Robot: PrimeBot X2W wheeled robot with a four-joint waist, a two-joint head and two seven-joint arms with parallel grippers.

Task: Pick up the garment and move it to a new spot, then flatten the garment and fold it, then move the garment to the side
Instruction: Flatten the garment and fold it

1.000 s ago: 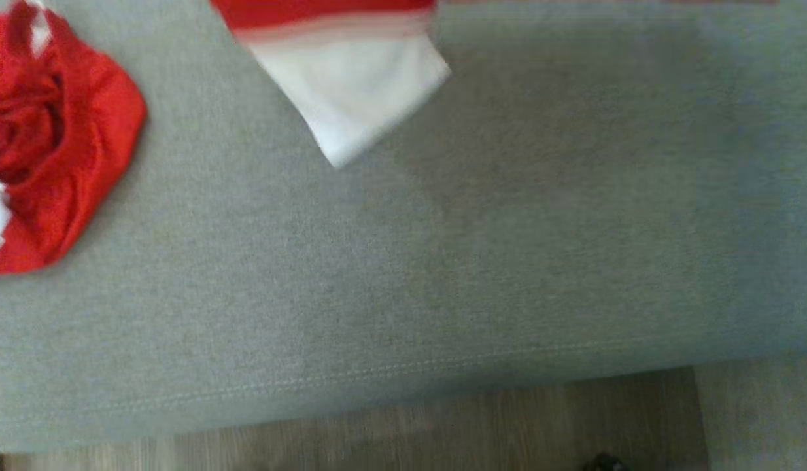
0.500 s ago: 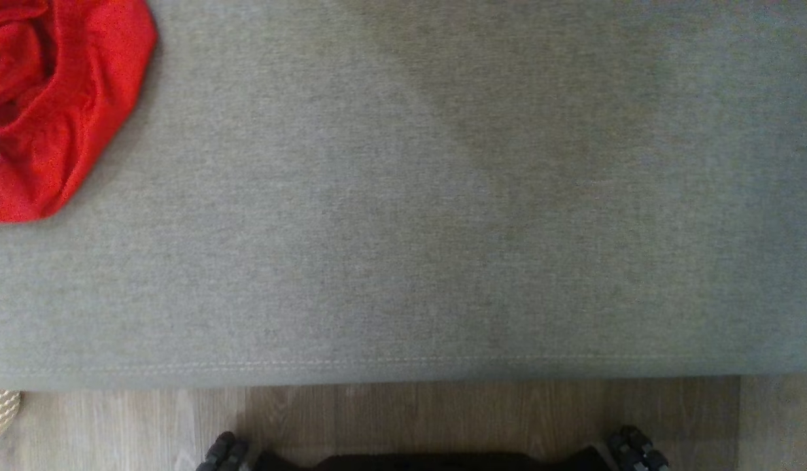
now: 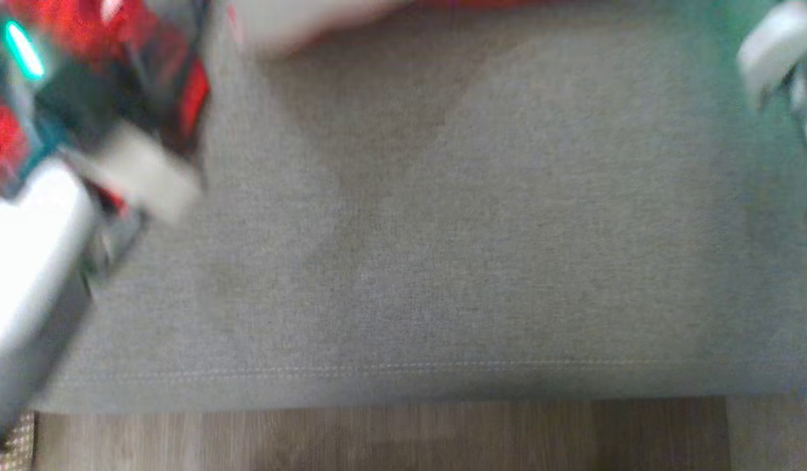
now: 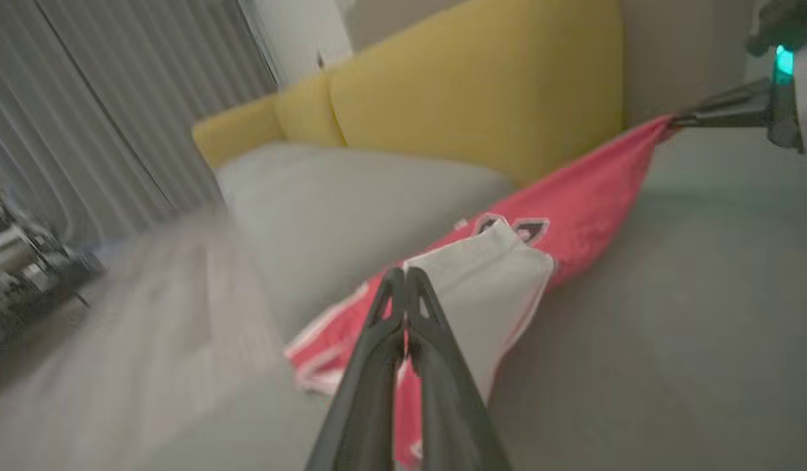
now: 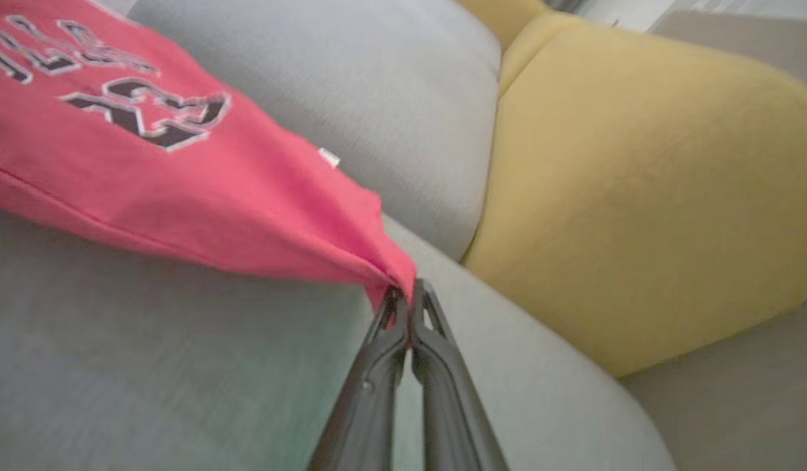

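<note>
Left gripper (image 4: pixel 404 278) and right gripper (image 5: pixel 405 291), each clenched on an end of the red garment (image 5: pixel 201 196), hold it stretched over the grey sofa seat (image 3: pixel 443 261), apparently mid-move; next, lower it flat.

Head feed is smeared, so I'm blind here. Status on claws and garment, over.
Left claw shut on garment. Right claw shut on its far corner. Garment stretched between them over grey seat. Nothing seen in the way.

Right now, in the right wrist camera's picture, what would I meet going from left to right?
red garment → right gripper, shut on the garment's corner → yellow sofa cushion
</note>
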